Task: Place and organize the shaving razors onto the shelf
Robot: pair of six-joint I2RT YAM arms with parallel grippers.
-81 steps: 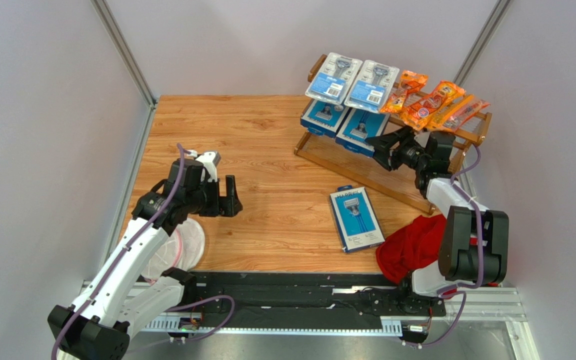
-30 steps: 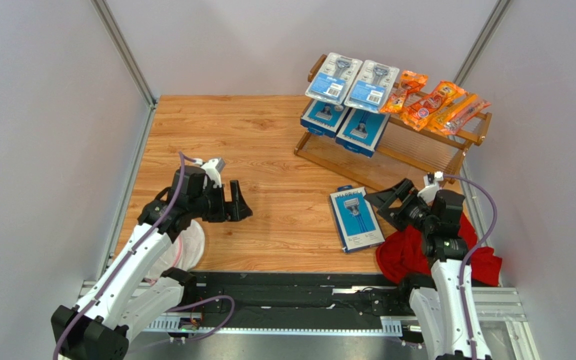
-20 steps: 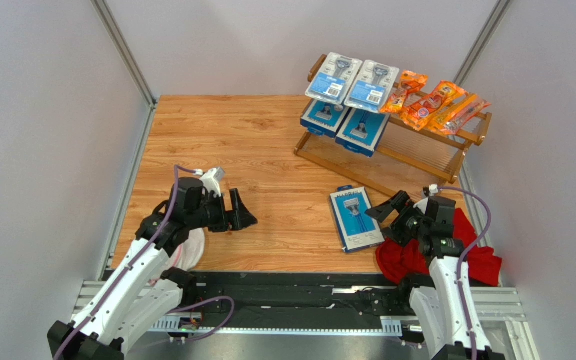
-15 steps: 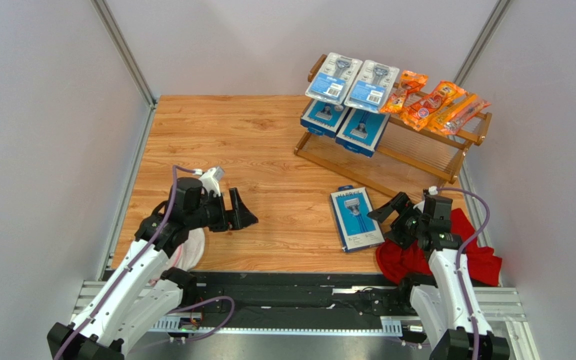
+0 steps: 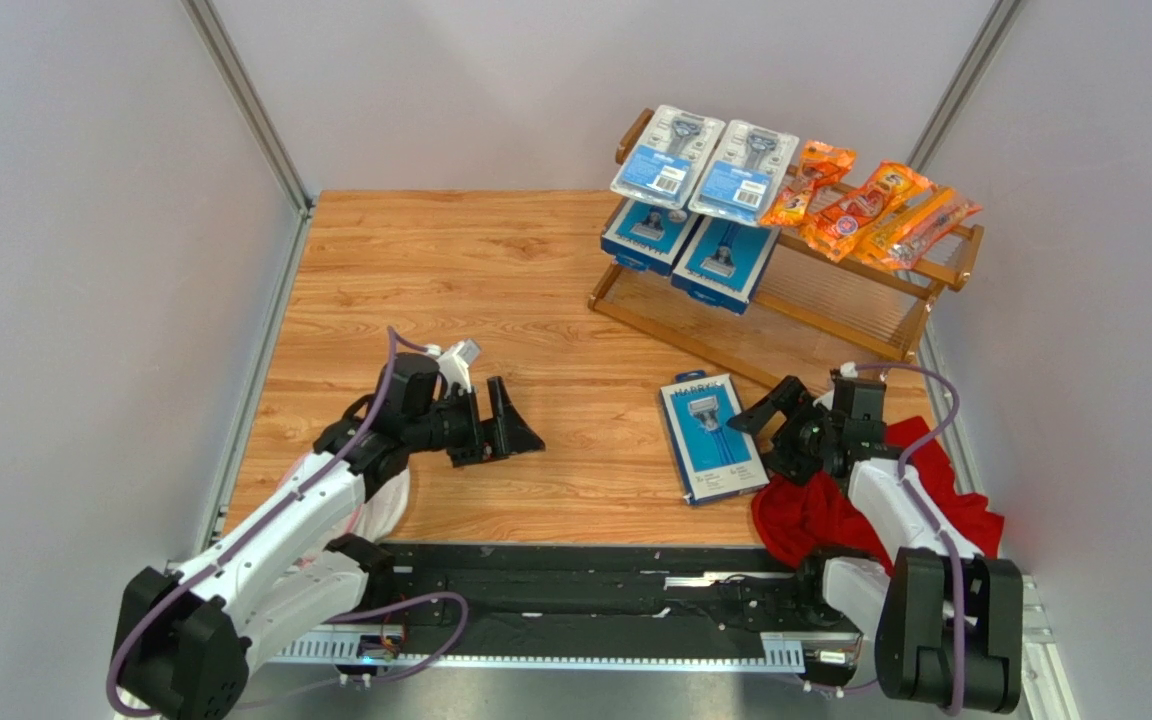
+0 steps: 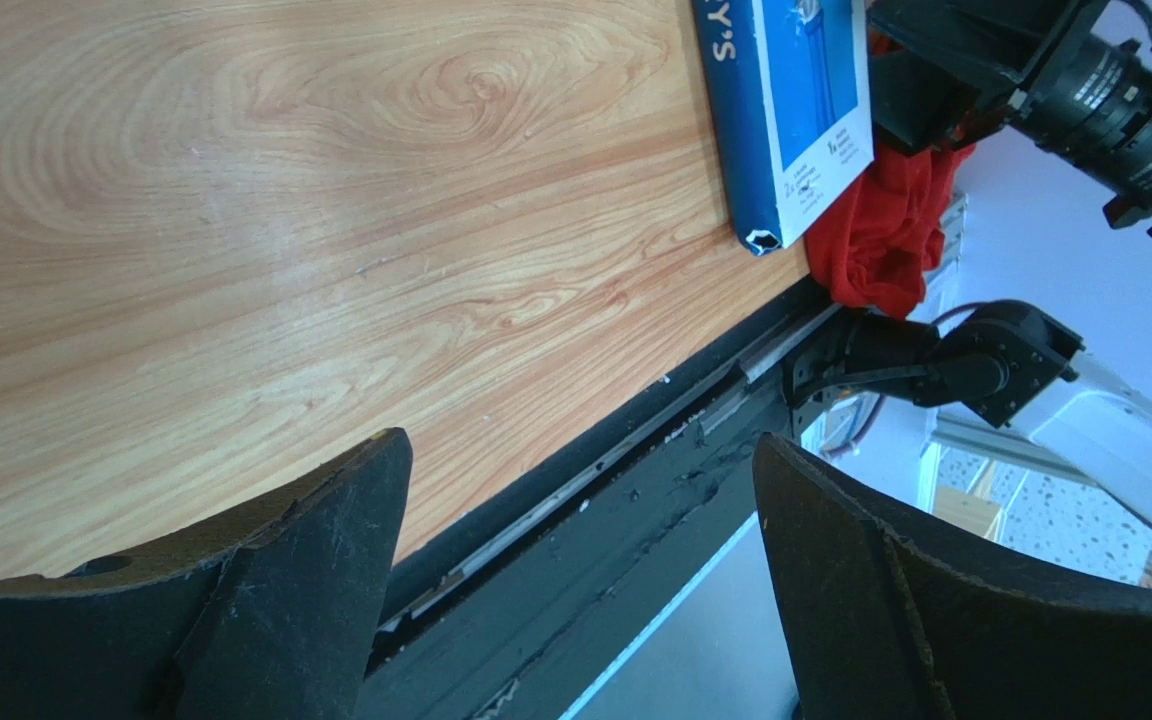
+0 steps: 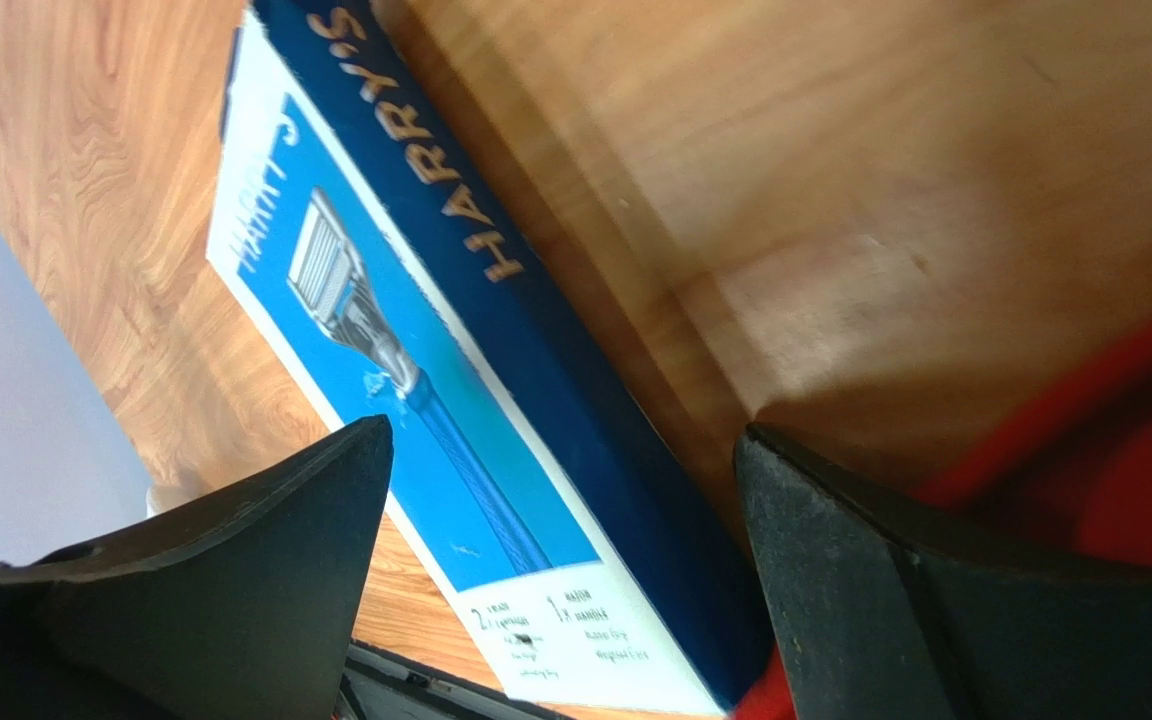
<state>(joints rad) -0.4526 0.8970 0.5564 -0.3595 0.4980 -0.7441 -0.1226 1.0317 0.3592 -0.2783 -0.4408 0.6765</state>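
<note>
With matte black fingers spread wide, the right gripper [image 5: 766,416] faces the flat, glossy blue razor box [image 5: 713,437] lying just before it on the grainy wooden table [image 5: 462,270], the crumpled red cloth [image 5: 838,503] beneath it and the slatted wooden shelf [image 5: 838,308] beyond, while the left gripper [image 5: 519,432] gapes too.

Top camera looked down from above the near side, whole table [image 5: 432,285] in frame. Left wrist faced the near edge, low; right wrist sat very close. All three shared the blue box [image 5: 711,437].
</note>
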